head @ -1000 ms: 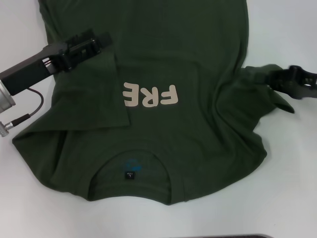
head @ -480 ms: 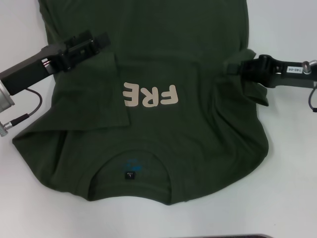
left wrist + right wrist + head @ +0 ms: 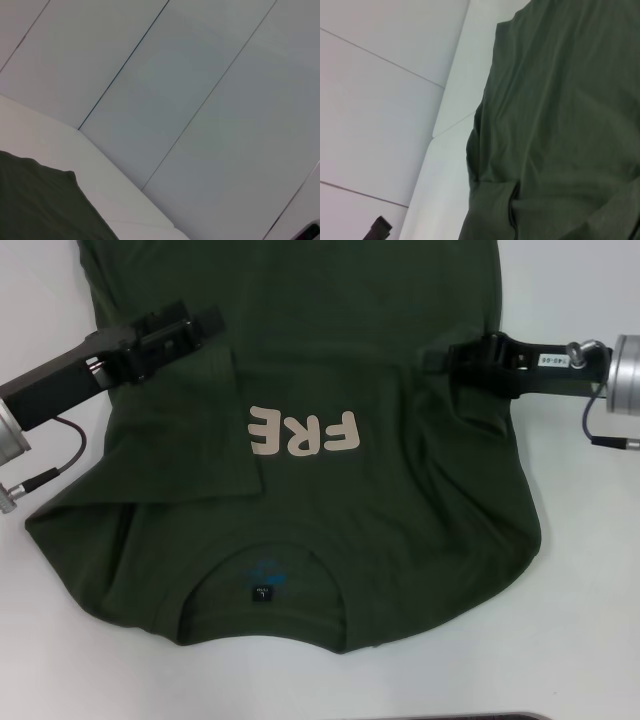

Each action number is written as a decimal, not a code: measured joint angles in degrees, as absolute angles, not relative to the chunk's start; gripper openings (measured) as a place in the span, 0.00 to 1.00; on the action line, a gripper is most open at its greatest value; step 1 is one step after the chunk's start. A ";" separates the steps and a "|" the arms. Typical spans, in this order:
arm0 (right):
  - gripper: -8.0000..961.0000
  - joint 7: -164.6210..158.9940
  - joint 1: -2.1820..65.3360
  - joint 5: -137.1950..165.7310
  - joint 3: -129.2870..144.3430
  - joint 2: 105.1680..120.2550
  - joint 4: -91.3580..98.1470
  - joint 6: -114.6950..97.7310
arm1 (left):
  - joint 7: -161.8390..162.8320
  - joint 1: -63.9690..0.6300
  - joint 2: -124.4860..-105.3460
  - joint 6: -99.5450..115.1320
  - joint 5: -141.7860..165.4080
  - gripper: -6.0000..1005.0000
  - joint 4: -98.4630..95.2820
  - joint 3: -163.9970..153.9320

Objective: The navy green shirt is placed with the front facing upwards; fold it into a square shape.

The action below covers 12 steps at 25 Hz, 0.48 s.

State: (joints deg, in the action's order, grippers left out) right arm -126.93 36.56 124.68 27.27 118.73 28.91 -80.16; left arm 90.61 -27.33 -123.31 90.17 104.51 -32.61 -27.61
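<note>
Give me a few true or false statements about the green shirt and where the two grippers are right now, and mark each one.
1. The navy green shirt lies on a white table. True.
2. The full word "FREE!" can be read on the chest. False: only the lettering "FRE" shows; folded cloth covers the rest.
3. The right gripper is over the shirt's right side. True.
4. The left gripper hangs off the shirt, over bare table. False: it is over the folded left side.
5. The black neck tag sits on the sleeve. False: it is inside the collar.
</note>
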 joint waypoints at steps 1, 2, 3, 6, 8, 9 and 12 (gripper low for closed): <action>0.10 -126.93 36.85 124.68 27.33 118.77 28.38 -79.30 | 90.59 -27.33 -123.31 90.16 104.51 0.87 -32.62 -27.61; 0.10 -126.93 36.91 124.69 27.34 118.79 28.24 -79.10 | 90.57 -27.33 -123.31 90.17 104.51 0.87 -32.65 -27.54; 0.10 -126.93 37.05 124.69 27.37 118.83 27.94 -78.68 | 90.57 -27.33 -123.31 90.16 104.51 0.87 -32.67 -27.49; 0.17 -126.86 37.55 124.69 28.27 118.91 26.92 -77.66 | 90.56 -27.26 -123.31 90.09 104.51 0.87 -32.69 -27.38; 0.22 -126.88 37.89 124.68 29.52 118.98 26.69 -77.14 | 90.55 -27.20 -123.31 89.78 104.51 0.87 -32.70 -27.37; 0.24 -126.90 38.10 124.65 30.21 119.05 26.67 -76.97 | 90.54 -27.20 -123.31 89.50 104.51 0.87 -32.70 -27.38; 0.31 -126.91 38.75 124.62 32.10 119.24 26.64 -76.86 | 90.53 -27.27 -123.28 89.35 104.50 0.87 -32.64 -27.44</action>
